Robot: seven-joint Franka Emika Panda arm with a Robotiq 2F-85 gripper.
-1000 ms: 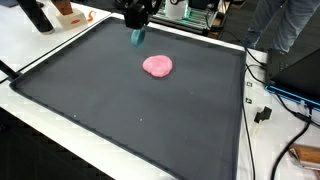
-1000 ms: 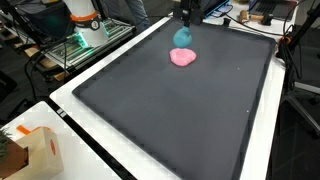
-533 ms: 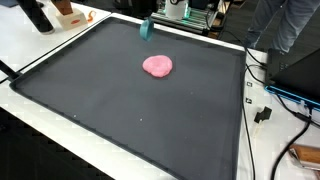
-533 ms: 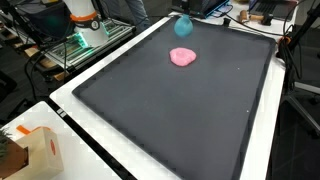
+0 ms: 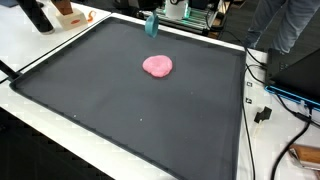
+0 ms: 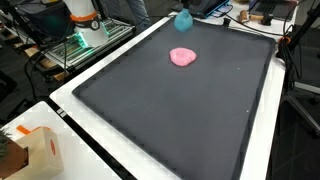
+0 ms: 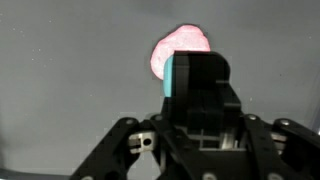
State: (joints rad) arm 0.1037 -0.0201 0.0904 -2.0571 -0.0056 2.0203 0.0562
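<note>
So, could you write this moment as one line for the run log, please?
gripper: shut on teal block | teal block: in the air, off black mat | pink lump: lies on mat, apart from block

Block teal, plain. Blob pink, plain (looks deeper pink at its edge in the wrist view). Mat dark grey-black with a few faint pale specks. Table white around it. Claw black with small silver fittings. Box white and tan.
</note>
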